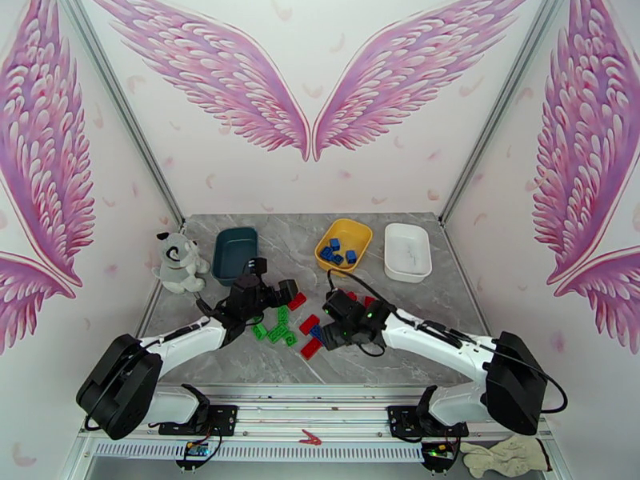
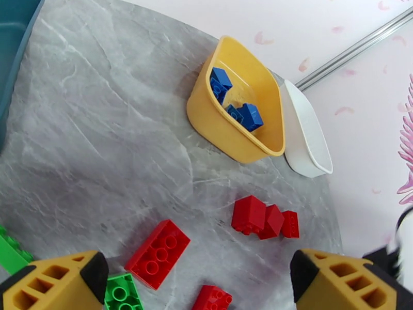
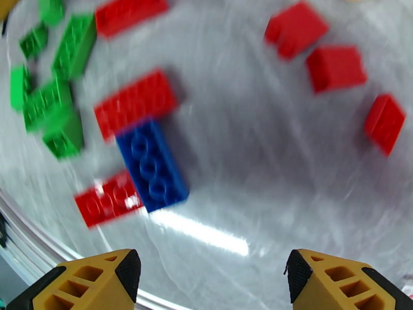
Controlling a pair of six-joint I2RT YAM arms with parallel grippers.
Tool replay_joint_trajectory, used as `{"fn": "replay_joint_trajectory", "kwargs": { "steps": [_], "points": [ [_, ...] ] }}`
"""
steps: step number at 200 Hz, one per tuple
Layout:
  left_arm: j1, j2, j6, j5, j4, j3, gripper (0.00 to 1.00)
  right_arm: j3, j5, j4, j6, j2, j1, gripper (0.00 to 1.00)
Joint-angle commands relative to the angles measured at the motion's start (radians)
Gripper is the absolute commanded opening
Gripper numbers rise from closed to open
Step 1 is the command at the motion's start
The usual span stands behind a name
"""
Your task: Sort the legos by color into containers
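**Both pincers open over the loose bricks, blue ones lying in the yellow tray**

A grey marble table (image 1: 448,302) stands in a booth with white walls, and big pink wings (image 1: 216,74) are painted on them. At the far side of the table three trays stand in a row. The teal tray (image 1: 234,254) is on the left, the yellow tray (image 1: 354,231) is in the middle, and the white tray (image 1: 406,251) is on the right, just beside the yellow one. A plush dog (image 1: 179,262) sits to the left of the teal tray.

Several blue bricks (image 1: 336,251) lie inside the yellow tray. The other legos lie loose on the table, nearer to the arms. The green bricks (image 1: 276,326) make a tight group on the left. The red bricks (image 1: 310,323) are spread in the middle and a little farther to the right.

One single blue brick (image 3: 151,166) lies among the red ones. The right wrist view is blurred, but this brick touches a red one at its far end, and a second red one lies against its near left side.

The left gripper (image 2: 200,272) hangs over the table just right of the green group. Its fingers stand wide apart with nothing between them. A long red brick (image 2: 157,253) lies on the table just ahead of them.

The right gripper (image 3: 212,272) is also spread and holds nothing. It hangs above the table, with the single blue brick ahead of it, toward its left finger.
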Motion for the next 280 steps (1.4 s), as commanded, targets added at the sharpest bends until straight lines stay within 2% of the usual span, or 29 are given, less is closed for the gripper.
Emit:
{"fn": "replay_joint_trajectory", "kwargs": {
  "steps": [1, 41, 111, 167, 250, 280],
  "points": [
    [0.001, 0.027, -0.064, 0.047, 0.074, -0.018, 0.99, -0.045, 0.083, 0.004, 0.09, 0.001, 0.08, 0.77],
    [0.002, 0.068, -0.079, 0.063, 0.101, -0.017, 0.99, -0.016, 0.139, 0.042, 0.112, 0.145, 0.153, 0.75],
    [0.002, 0.029, -0.059, 0.049, 0.079, -0.019, 0.99, 0.087, 0.156, 0.14, 0.065, 0.349, 0.154, 0.75],
    [0.003, 0.009, -0.046, 0.041, 0.067, -0.02, 0.99, 0.237, 0.176, 0.14, 0.018, 0.48, 0.134, 0.74],
    [0.006, 0.005, -0.043, 0.032, 0.061, -0.022, 0.99, 0.297, 0.08, 0.195, -0.037, 0.5, 0.046, 0.71],
    [0.041, -0.019, -0.047, 0.014, 0.053, -0.044, 0.99, 0.288, 0.041, 0.223, -0.042, 0.498, 0.007, 0.7]
  ]
}}
